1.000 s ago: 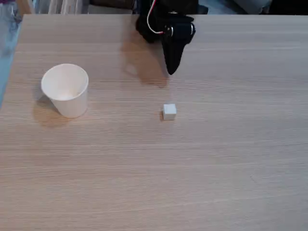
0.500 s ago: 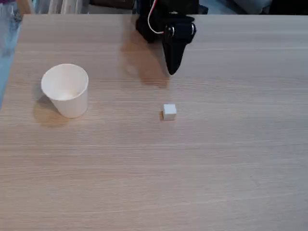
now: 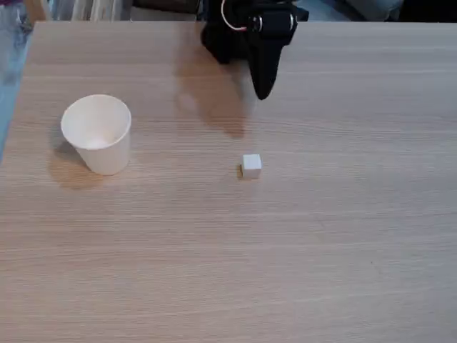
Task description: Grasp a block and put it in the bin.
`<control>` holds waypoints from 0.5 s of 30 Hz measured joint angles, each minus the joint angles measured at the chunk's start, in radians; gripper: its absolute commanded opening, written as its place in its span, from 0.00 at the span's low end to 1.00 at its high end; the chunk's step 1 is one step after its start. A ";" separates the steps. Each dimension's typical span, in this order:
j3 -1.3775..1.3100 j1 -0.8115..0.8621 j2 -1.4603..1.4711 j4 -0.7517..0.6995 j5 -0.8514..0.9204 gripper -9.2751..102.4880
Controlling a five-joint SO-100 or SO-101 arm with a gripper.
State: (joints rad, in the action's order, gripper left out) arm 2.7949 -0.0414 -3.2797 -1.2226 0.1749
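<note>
In the fixed view a tiny white block lies alone near the middle of the light wooden table. The bin, a white paper cup, stands upright at the left with its mouth open. My black gripper hangs from the arm at the top centre, its tips pointing down toward the table, well behind the block. Its fingers look closed together into one point with nothing held.
The arm's black base with a white and red cable sits at the table's far edge. Beyond that edge lie blurred objects. Bare wood stretches across the front and right of the table.
The gripper has lifted and shifted slightly to the right and back, away from the block. Block and cup have not moved.
</note>
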 measured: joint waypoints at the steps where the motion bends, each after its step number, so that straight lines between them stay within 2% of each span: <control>1: -0.012 -0.005 0.023 0.002 -0.002 0.16; 6: -0.066 -0.012 0.178 0.057 0.006 0.18; 12: -0.135 -0.038 0.400 0.144 0.015 0.29; 15: -0.153 -0.040 0.491 0.199 0.009 0.31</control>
State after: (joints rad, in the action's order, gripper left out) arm 2.6415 -0.0813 -2.7888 -1.0232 0.1841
